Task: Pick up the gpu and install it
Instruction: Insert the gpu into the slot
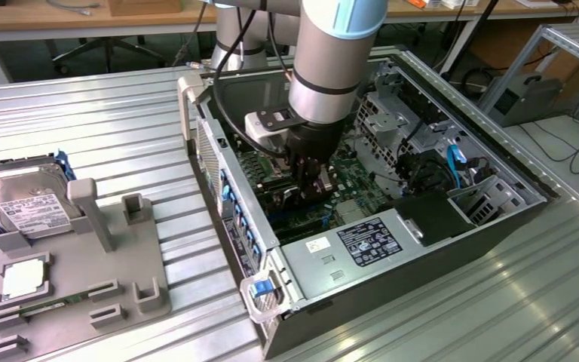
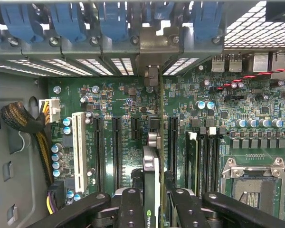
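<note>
End effector clenched on the gpu, black fingers pressing either side of the thin card. Gpu stands on edge, seen edge-on in the wrist view, long axis running away from the end effector toward the case's rear slot wall, silvery bracket end at that wall. Card sits over the green motherboard between the black expansion slots, right above one slot; cannot tell if seated. Dark cooler face with a partial white logo near the fingers, not readable in full. In the exterior view the end effector is down inside the open computer case, gpu mostly hidden under it. White slot and blue latches nearby. Power supply carries a black label, text too small to read. Outside the case on the table, grey holder tray with a hard drive, white label unreadable, and a square silver chip.
</note>
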### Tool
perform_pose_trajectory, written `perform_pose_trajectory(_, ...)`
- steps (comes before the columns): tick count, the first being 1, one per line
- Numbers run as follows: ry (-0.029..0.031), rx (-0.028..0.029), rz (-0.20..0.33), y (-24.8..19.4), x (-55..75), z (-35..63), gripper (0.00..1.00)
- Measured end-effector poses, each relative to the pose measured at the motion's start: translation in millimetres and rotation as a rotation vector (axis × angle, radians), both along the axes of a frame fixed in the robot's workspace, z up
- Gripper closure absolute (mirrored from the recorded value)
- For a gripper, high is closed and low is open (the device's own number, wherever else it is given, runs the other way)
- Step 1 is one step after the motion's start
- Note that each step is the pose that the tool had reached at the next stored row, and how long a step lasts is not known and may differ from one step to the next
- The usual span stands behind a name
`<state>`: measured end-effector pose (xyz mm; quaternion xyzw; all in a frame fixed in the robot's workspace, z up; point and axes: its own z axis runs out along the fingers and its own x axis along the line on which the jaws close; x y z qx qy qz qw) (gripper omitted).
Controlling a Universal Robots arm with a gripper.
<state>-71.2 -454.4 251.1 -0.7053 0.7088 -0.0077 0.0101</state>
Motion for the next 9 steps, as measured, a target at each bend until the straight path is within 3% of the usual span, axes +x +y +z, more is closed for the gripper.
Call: perform_pose_trajectory(9, -0.0001, 0.0, 0.0, 0.0, -1.0, -0.2, 0.73)
